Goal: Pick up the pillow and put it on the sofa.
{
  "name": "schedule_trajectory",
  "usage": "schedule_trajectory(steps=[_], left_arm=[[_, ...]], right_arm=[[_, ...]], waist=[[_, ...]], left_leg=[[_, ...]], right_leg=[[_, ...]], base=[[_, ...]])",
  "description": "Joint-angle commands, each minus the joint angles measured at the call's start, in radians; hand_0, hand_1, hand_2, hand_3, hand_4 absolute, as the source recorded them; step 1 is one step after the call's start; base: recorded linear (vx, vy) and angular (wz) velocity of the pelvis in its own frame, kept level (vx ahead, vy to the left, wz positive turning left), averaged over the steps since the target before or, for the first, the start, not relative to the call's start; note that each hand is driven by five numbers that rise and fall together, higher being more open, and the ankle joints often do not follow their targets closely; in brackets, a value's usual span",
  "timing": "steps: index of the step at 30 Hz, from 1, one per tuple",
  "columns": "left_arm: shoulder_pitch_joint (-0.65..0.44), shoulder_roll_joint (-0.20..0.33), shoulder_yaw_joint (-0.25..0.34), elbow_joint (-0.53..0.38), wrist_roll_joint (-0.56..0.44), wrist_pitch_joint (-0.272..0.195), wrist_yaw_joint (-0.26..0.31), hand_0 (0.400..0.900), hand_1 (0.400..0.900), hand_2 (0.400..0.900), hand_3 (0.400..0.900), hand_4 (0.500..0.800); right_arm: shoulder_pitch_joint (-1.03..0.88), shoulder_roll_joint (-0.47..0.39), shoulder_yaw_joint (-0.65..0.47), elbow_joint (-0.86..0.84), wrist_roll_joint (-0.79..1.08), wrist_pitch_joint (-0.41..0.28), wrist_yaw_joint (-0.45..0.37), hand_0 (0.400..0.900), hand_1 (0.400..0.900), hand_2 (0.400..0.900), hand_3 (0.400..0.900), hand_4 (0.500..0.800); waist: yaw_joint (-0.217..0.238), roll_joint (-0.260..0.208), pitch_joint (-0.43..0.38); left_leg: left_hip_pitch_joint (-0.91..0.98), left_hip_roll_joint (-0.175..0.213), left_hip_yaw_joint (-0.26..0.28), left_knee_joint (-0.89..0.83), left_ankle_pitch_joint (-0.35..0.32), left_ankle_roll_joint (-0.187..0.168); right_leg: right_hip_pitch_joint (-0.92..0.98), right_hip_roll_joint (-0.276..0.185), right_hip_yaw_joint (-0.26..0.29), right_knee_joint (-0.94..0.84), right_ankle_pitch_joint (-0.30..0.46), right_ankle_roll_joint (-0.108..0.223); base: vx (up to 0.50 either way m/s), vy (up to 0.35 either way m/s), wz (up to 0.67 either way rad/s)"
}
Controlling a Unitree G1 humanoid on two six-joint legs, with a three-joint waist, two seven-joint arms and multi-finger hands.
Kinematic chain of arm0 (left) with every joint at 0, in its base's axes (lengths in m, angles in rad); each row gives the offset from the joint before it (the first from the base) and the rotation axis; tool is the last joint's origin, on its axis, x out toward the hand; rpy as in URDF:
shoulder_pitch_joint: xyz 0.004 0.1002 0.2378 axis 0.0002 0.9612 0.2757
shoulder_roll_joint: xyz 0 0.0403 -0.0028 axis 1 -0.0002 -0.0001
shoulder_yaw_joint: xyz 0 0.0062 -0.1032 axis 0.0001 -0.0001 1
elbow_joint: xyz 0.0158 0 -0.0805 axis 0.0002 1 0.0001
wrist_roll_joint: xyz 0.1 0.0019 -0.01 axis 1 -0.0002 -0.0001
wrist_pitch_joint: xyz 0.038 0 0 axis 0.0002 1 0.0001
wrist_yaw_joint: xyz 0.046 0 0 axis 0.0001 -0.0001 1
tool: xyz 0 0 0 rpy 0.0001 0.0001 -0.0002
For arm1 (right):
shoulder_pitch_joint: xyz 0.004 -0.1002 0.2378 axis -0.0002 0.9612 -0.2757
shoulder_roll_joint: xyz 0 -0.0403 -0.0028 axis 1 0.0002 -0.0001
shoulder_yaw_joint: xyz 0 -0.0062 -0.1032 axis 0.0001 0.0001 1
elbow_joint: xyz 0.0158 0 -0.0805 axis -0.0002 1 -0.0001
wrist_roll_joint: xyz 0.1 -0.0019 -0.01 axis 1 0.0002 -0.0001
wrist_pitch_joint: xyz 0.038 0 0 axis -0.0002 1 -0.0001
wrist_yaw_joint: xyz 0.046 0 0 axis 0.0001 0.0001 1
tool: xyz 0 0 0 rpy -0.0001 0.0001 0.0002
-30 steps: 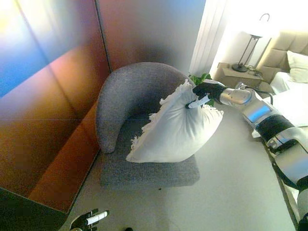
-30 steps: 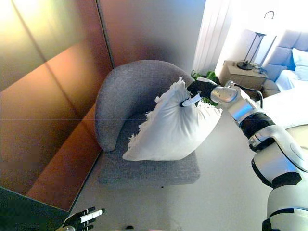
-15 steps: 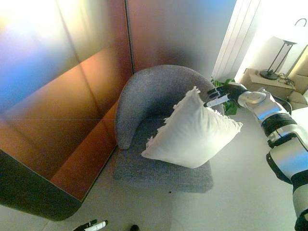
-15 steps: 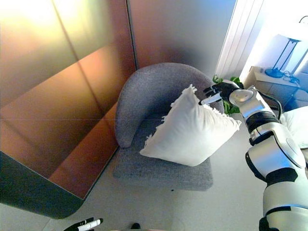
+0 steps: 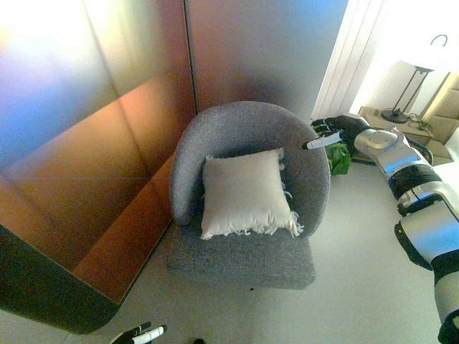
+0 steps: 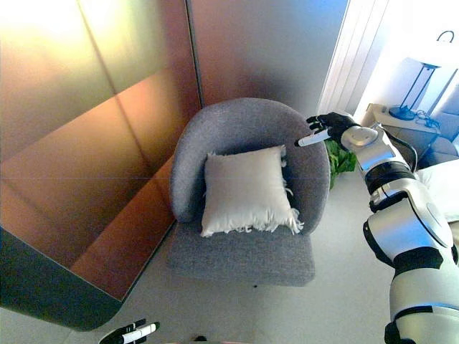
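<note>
Your pillow (image 5: 244,192) is no longer hanging from the right hand (image 6: 326,127); it is now leaning upright against the backrest of the grey sofa (image 5: 247,179), fringed bottom edge on the seat, roughly square, face toward you. The right hand is hovering released above the sofa's right rim, fingers extended. The left hand (image 6: 128,334) is idling low, fingers straight.
</note>
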Motion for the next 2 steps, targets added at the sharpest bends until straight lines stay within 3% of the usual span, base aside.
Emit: schedule_trajectory(steps=[1, 2], left_arm=[[-0.056, 0.065, -0.069, 0.032, 0.02, -0.051, 0.009, 0.9, 0.9, 0.9, 0.9, 0.8], [-0.062, 0.064, -0.071, 0.031, 0.01, -0.054, 0.004, 0.9, 0.9, 0.9, 0.9, 0.8]], right_arm=[[-0.19, -0.004, -0.029, 0.044, 0.052, -0.113, -0.068, 0.9, 0.9, 0.9, 0.9, 0.8], [-0.179, -0.008, -0.039, 0.036, 0.048, -0.116, -0.066, 0.9, 0.9, 0.9, 0.9, 0.8]], waist=[[0.021, -0.046, -0.058], [0.017, -0.045, -0.059]], left_leg=[[0.011, 0.061, 0.069, 0.01, -0.047, -0.057], [0.013, 0.062, 0.072, 0.012, -0.049, -0.056]], right_leg=[[0.007, -0.08, 0.012, 0.045, -0.064, 0.076], [0.004, -0.082, 0.016, 0.048, -0.064, 0.078]], base=[[-0.03, 0.014, -0.11], [-0.02, 0.01, -0.08]])
